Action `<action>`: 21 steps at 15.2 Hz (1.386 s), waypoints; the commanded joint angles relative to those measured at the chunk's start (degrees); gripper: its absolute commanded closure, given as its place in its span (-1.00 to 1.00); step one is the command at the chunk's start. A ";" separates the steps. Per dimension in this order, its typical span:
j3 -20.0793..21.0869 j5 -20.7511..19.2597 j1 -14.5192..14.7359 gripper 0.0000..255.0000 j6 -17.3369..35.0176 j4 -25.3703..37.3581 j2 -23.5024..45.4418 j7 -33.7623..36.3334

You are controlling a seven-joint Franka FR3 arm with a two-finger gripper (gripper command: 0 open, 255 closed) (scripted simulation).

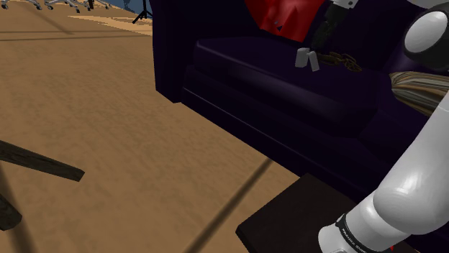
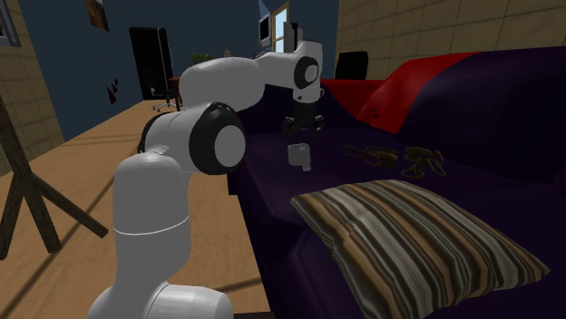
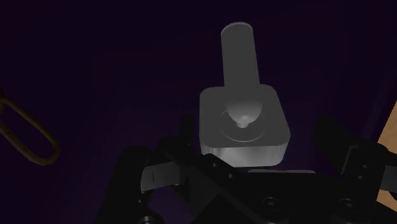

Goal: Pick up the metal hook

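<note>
A dark purple sofa [image 2: 472,118] stands on a wooden floor [image 1: 108,108], and your work is on its seat. Take the striped cushion [image 2: 413,236] as your mark. The metal hook [image 2: 298,156], drawn plain grey as a square base with a peg, sits on the seat past that cushion, well apart from it. A tangle of brown looped things [image 2: 390,156] lies about as far from the cushion, off to one side of the hook.

The gripper [image 2: 301,125] hangs above the hook, not touching it. In the wrist view its fingers [image 3: 329,133] are spread, with the base between them and nothing clasped.

You appear to be at the approach, lined up before the grasp. The next move calls for a straight descent until the fingers flank the base or the peg, then a close and a lift. Stay clear of the brown loops.
</note>
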 commanded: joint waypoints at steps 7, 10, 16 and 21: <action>0.24 -0.76 0.83 -1.00 6.21 -7.45 -1.52 -0.48; 0.24 -0.75 0.82 1.00 6.17 -7.41 -1.51 -0.48; 0.24 -0.78 0.83 1.00 6.19 -7.48 -1.56 -0.48; 0.12 -0.32 0.41 1.00 3.55 -4.05 -0.67 -0.45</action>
